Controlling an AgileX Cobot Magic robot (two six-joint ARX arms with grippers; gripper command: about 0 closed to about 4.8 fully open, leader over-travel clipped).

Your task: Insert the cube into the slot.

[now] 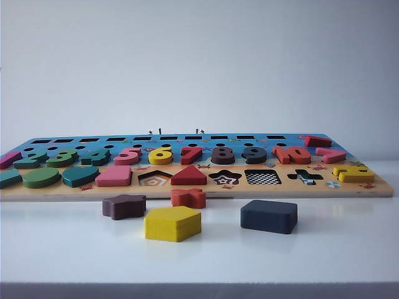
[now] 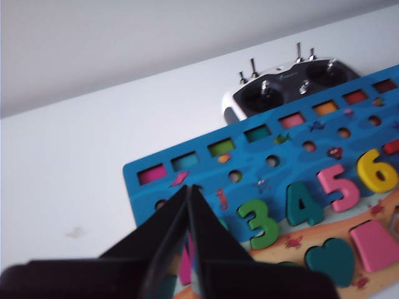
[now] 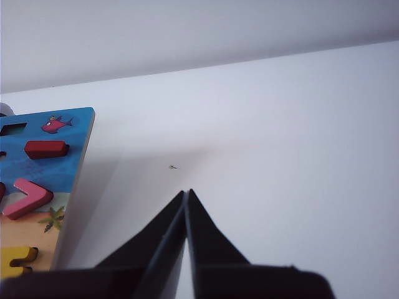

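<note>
You have the cube [image 1: 269,215], a flat navy block, lying on the white bench [image 1: 349,249] in front of the puzzle board [image 1: 374,190], well apart from both grippers and touched by nothing. The slot [image 1: 262,177], with its black-and-white checkered bottom, sits in the board's front row just behind the cube and slightly to its left in the exterior view, between the star-shaped cut-out [image 1: 225,178] and the cross-shaped cut-out [image 1: 305,177]. To the left of the cube on the bench you can see the yellow pentagon [image 1: 173,223], with a brown block [image 1: 124,206] and an orange block [image 1: 188,198] behind it, nearer the board's edge. Your left gripper [image 2: 188,187] has its fingers pressed together with nothing between them, and it hangs above the board's far left part, near the green 3 [image 2: 260,222]; a remote controller [image 2: 283,87] lies just beyond the board there. Your right gripper [image 3: 187,192] is likewise closed on nothing, its tips meeting over bare bench beside the board's right edge, near the pink chevron piece [image 3: 26,197]. Neither arm shows in the exterior view.
</note>
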